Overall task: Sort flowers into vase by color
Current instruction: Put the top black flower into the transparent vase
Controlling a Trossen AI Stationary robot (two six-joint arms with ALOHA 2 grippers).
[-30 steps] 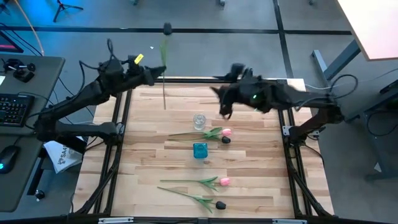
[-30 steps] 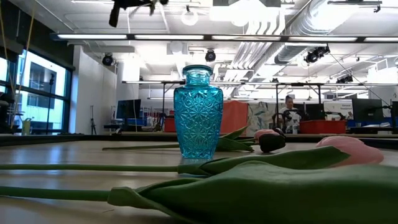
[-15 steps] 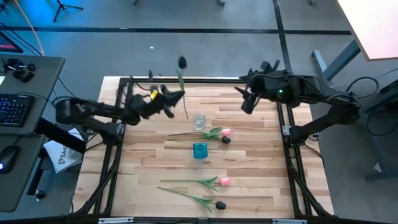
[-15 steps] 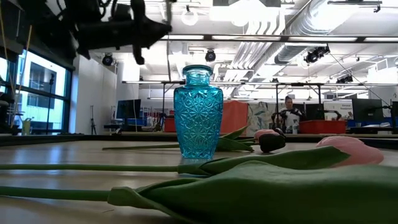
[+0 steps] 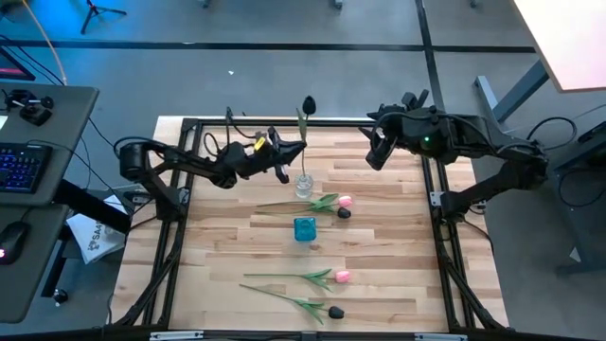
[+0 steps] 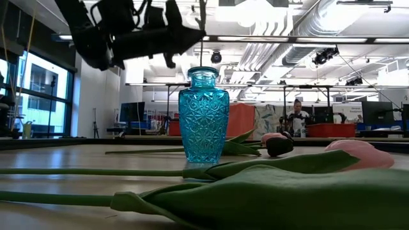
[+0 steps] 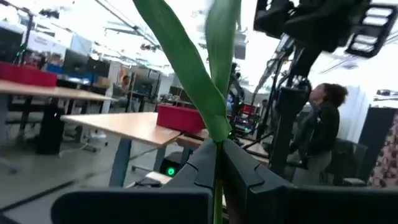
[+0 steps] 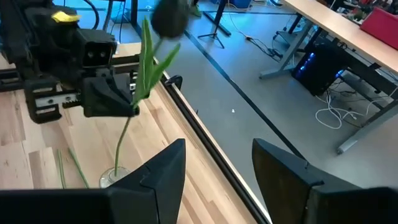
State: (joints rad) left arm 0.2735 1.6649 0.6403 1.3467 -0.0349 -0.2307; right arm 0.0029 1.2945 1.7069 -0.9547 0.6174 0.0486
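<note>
My left gripper [image 5: 295, 150] is over the far middle of the table, shut on a dark-headed tulip [image 5: 309, 103] that stands upright above a small clear glass vase [image 5: 303, 184]. The right wrist view shows its stem [image 8: 124, 140] running down into the clear vase's mouth [image 8: 115, 177]. A blue glass vase [image 5: 304, 228] stands nearer, also large in the low view [image 6: 203, 115]. Two pink tulips [image 5: 343, 201] [image 5: 341, 276] and two dark tulips [image 5: 344, 212] [image 5: 335, 311] lie flat on the table. My right gripper [image 5: 377, 152] hovers open at the far right, touching nothing. My left gripper pinches the dark tulip's stem [image 7: 217, 180] between its two fingers, just below the leaves [image 7: 193, 68]. The fingers come level from the table's left and lie across the stem. The tulip is upright, head on top, with its lower stem end [image 8: 118, 163] in the clear vase.
Black frame rails [image 5: 186, 189] run along the table's left, right and far sides. A desk with a keyboard [image 5: 19, 166] stands left of the table. Bare wood [image 5: 227, 237] lies left of the blue vase. A person [image 7: 320, 118] stands in the room beyond.
My left gripper has carried the dark tulip toward the table's right and down, from the far left corner to over the clear vase; the stem now stands upright with its lower end in that vase. My right gripper has drawn back toward the far right.
</note>
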